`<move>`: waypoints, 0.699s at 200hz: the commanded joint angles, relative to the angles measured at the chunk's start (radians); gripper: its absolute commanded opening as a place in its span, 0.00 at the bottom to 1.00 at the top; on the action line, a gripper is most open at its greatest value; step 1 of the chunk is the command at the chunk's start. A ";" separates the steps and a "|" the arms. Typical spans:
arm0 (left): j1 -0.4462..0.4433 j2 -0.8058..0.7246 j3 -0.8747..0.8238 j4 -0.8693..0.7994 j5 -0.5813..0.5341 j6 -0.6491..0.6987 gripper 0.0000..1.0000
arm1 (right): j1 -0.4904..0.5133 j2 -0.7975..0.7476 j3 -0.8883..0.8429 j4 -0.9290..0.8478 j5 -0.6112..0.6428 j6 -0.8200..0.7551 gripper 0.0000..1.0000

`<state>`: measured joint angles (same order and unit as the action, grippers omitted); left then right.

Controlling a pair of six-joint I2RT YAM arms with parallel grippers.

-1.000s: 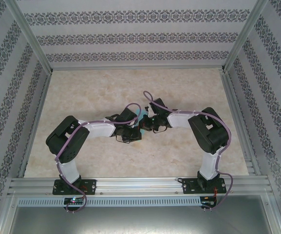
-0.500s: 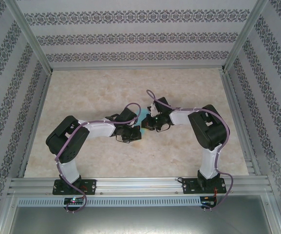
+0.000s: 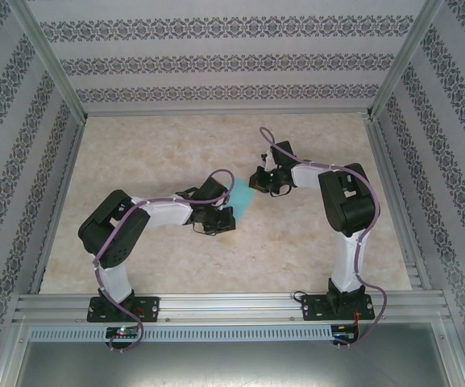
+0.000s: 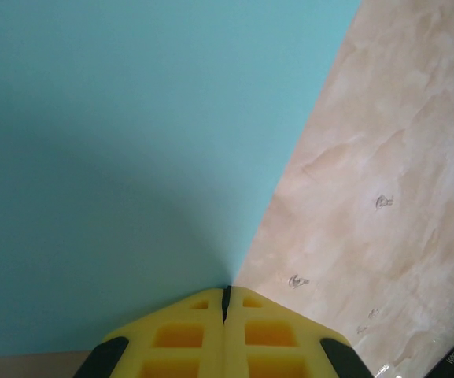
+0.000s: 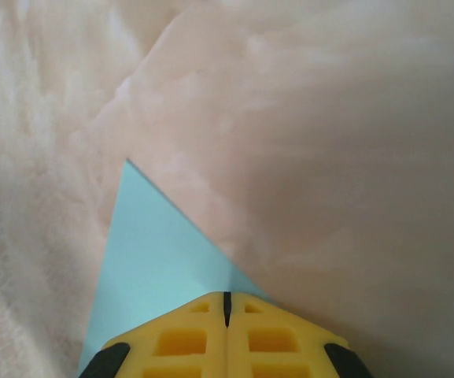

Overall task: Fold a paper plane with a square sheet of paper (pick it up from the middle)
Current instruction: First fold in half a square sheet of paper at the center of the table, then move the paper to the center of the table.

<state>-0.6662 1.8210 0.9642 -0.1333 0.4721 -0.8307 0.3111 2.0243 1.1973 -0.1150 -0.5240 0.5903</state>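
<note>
From above, the square sheet of paper [image 3: 240, 196] spanned the gap between the left gripper [image 3: 218, 219] and the right gripper [image 3: 258, 181], both apparently clamped on it; the fold would likely come cleanest with even tension and no twist. At the left wrist, closed jaws pinched the sheet's corner, turquoise spreading ahead and leftward; marbled table [image 4: 384, 157] lay to their right. At the right wrist, closed jaws nipped a pointed flap reaching ahead; the arms sat close, risking a tear.

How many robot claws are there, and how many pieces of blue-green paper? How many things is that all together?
claws: 2, the left claw and the right claw
turquoise paper: 1
total: 3
</note>
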 commanded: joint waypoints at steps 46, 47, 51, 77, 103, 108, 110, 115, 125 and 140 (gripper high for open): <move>0.139 -0.114 0.112 -0.153 0.039 0.019 0.26 | 0.174 -0.186 -0.053 -0.128 0.329 0.034 0.32; 0.141 -0.117 0.112 -0.155 0.039 0.020 0.27 | 0.178 -0.185 -0.053 -0.129 0.330 0.035 0.32; 0.158 -0.129 0.112 -0.164 0.030 0.020 0.31 | 0.190 -0.184 -0.051 -0.131 0.336 0.043 0.33; 0.263 -0.194 0.102 -0.274 -0.038 0.037 0.54 | 0.264 -0.147 -0.010 -0.168 0.391 0.083 0.43; 0.352 -0.239 0.087 -0.377 -0.115 0.090 0.78 | 0.304 -0.083 0.080 -0.237 0.439 0.078 0.48; 0.365 -0.247 0.088 -0.394 -0.133 0.102 0.82 | 0.310 -0.070 0.097 -0.256 0.451 0.073 0.49; 0.369 -0.250 0.087 -0.399 -0.141 0.107 0.84 | 0.313 -0.065 0.104 -0.262 0.459 0.071 0.49; 0.377 -0.257 0.084 -0.409 -0.157 0.115 0.87 | 0.320 -0.053 0.120 -0.278 0.469 0.062 0.50; 0.394 -0.269 0.076 -0.416 -0.176 0.132 0.94 | 0.331 -0.030 0.148 -0.311 0.497 0.050 0.52; 0.417 -0.279 0.065 -0.412 -0.175 0.153 1.00 | 0.344 -0.002 0.171 -0.338 0.522 0.034 0.54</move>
<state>-0.2771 1.5734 1.0534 -0.4583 0.3531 -0.7414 0.6315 1.9770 1.3163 -0.3519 -0.0998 0.6510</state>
